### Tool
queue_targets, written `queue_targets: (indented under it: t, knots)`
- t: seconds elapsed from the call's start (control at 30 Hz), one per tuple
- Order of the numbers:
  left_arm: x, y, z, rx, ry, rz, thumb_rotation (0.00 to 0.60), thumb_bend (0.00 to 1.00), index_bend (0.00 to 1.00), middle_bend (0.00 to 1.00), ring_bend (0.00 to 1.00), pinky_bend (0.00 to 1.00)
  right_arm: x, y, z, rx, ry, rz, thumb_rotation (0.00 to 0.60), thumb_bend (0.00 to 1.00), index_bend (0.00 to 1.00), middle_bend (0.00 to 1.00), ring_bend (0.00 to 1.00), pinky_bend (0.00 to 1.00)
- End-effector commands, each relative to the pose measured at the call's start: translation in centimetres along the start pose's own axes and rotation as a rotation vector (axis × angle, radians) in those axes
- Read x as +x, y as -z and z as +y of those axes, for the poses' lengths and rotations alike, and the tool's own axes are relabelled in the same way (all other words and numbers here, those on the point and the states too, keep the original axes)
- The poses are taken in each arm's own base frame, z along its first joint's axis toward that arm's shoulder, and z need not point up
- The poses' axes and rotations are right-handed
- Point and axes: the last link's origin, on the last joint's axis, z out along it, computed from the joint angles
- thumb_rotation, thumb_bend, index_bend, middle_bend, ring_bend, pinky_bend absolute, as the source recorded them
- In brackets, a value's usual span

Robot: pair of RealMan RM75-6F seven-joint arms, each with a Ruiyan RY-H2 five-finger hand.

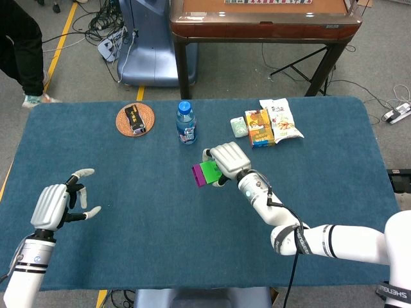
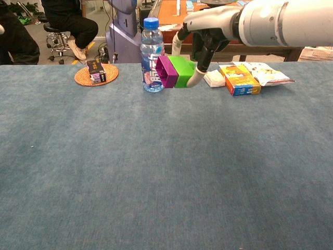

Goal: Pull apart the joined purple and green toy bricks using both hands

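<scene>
Grey carpet floor (image 1: 58, 70) all around blue-topped table (image 1: 160, 244). Yellow tape line (image 1: 54, 54) running diagonally along floor, left side. Tangle of black cables (image 1: 96, 22) up top left, beside blue machine base (image 1: 144, 54). Brown mahjong table (image 1: 263, 19) straight behind, dark legs. Person in dark trousers (image 1: 22, 48) at far left edge. Power strip (image 1: 398, 112) at right edge.
</scene>
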Motion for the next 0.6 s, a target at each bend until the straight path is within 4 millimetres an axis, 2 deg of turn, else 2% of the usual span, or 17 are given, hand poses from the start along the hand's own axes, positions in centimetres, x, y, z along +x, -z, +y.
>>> queue_targets:
  t: [0.03, 0.23, 0.6]
  knots:
    - [-0.7, -1.3, 1.8, -0.029, 0.035, -0.011, 0.6, 0.0, 0.25, 0.85, 0.9, 1.0, 0.4, -0.1, -0.6, 0.009, -0.018, -0.003, 0.6, 0.0, 0.55, 1.0, 1.0, 1.0]
    - [-1.2, -2.1, 3.5, -0.044, 0.057, -0.021, 0.6, 0.0, 0.22, 0.92, 0.96, 1.0, -0.2, -0.8, -0.9, 0.02, -0.067, -0.01, 0.6, 0.0, 0.56, 1.0, 1.0, 1.0]
    - [-2.3, -3.1, 5.4, -0.026, 0.098, -0.084, 0.6, 0.0, 0.21, 0.95, 0.99, 1.0, -0.8, -2.0, -2.0, 0.081, -0.172, -0.023, 0.6, 0.0, 0.56, 1.0, 1.0, 1.0]
